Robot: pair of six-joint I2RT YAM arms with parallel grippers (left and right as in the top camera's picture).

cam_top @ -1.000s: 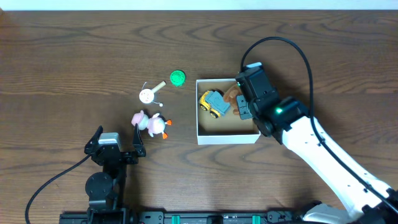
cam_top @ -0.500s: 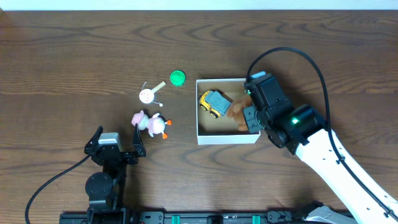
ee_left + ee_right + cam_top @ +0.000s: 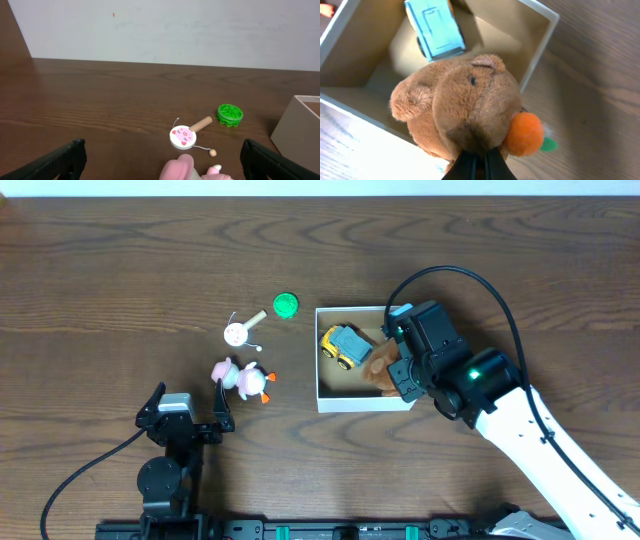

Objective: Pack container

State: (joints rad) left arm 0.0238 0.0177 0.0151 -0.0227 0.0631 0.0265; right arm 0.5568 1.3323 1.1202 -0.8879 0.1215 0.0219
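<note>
The container is a shallow white box with a brown inside, right of the table's middle; it also shows in the right wrist view. A yellow and blue toy truck lies inside it. My right gripper is shut on a brown plush bear with an orange ball, held over the box's right part. My left gripper is open and empty near the front left, just in front of a pink toy.
Left of the box lie a green round piece, a white pig-face disc with a wooden handle, and a pink and white duck toy. The box's white wall shows at the right of the left wrist view.
My right arm has shifted with the bear, first right and toward the front, then slightly back left, lowering it over the box's right side. The left arm has not moved.
</note>
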